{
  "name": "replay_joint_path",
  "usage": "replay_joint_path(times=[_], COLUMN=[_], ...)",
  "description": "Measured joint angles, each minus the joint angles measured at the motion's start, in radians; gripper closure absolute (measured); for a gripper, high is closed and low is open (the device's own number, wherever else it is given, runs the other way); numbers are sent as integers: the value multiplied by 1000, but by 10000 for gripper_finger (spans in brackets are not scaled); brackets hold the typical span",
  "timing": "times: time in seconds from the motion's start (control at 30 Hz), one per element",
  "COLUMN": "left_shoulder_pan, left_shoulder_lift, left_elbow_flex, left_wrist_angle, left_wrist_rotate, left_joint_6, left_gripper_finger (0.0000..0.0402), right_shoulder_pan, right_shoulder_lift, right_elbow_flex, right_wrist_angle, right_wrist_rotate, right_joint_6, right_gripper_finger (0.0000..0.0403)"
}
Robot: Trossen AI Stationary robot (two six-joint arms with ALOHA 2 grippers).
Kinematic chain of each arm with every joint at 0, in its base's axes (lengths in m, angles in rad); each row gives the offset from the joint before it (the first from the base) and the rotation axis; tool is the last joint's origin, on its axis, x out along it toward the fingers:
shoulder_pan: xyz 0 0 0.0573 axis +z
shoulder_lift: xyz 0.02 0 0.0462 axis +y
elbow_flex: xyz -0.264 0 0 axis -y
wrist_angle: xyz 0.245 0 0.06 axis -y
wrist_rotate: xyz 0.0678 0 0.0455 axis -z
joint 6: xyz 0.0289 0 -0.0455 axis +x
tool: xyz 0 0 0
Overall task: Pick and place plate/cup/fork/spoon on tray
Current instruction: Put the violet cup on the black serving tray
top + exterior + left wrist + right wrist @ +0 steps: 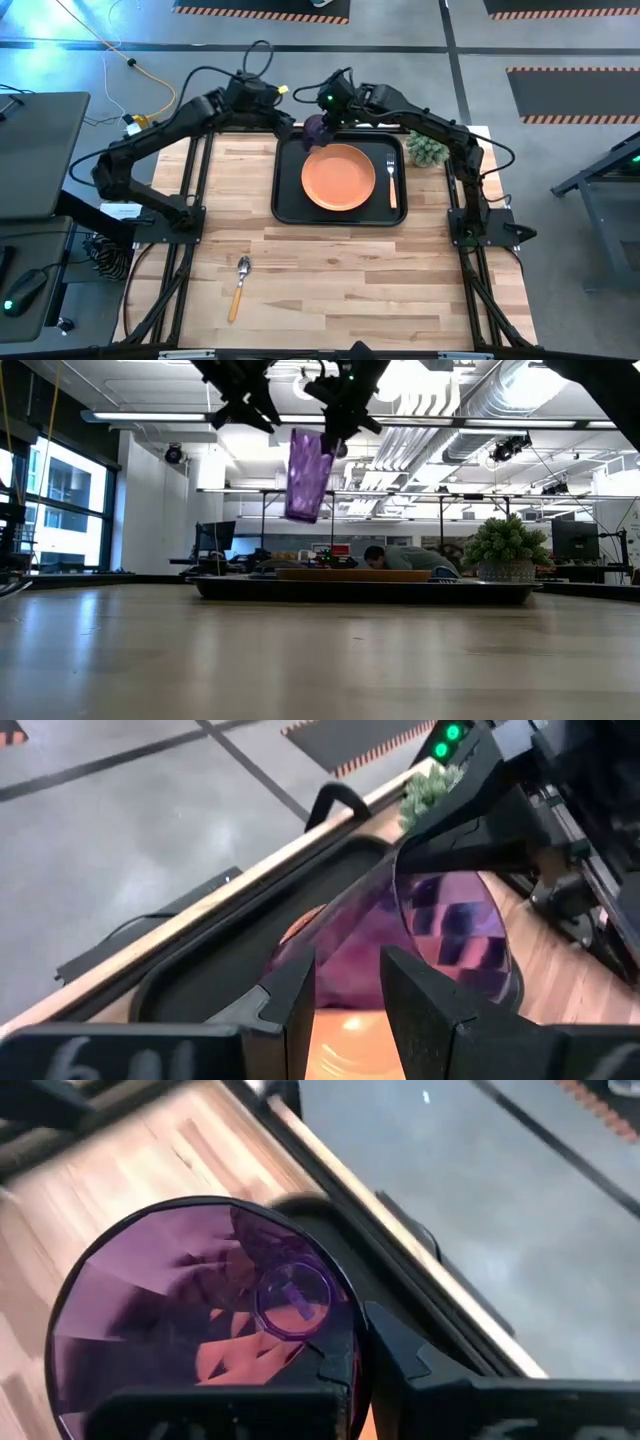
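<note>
The translucent purple cup [308,475] hangs in my right gripper [338,415] above the far left corner of the black tray [284,205]; it also shows in the high view [315,128]. The orange plate [338,177] lies in the tray's middle. The fork [391,183] lies in the tray to the plate's right. The spoon [240,285] lies on the table near the front left. My left gripper [348,995] hovers just left of the cup, its fingers a little apart and empty. My right gripper holds the cup by its rim [352,1342], one finger inside the cup and one [405,1365] outside its wall. The fingers come from above, pointing down. The cup hangs below them, slightly tilted, lifted clear of the tray.
A small green potted plant [427,150] stands on the table just off the tray's far right corner. The two arms are close together over the tray's far edge. Bare wooden table [350,280] lies in front of the tray.
</note>
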Motion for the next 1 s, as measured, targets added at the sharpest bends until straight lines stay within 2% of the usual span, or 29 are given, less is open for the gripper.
replay_joint_path(times=[0.4,0.8,1.0], left_shoulder_pan=[-90,-119,-118], left_shoulder_lift=[22,22,51], left_elbow_flex=[0,0,0], left_wrist_angle=[-15,-37,-63], left_wrist_rotate=[0,-9,-21], left_joint_6=[49,-102,-131], left_gripper_finger=[296,296,296], right_shoulder_pan=[16,76,91], right_shoulder_lift=[21,21,21], right_elbow_flex=[-1,-1,-1], right_wrist_angle=[-61,-40,-16], right_wrist_rotate=[-18,11,10], right_joint_6=[108,209,250], right_gripper_finger=[402,402,402])
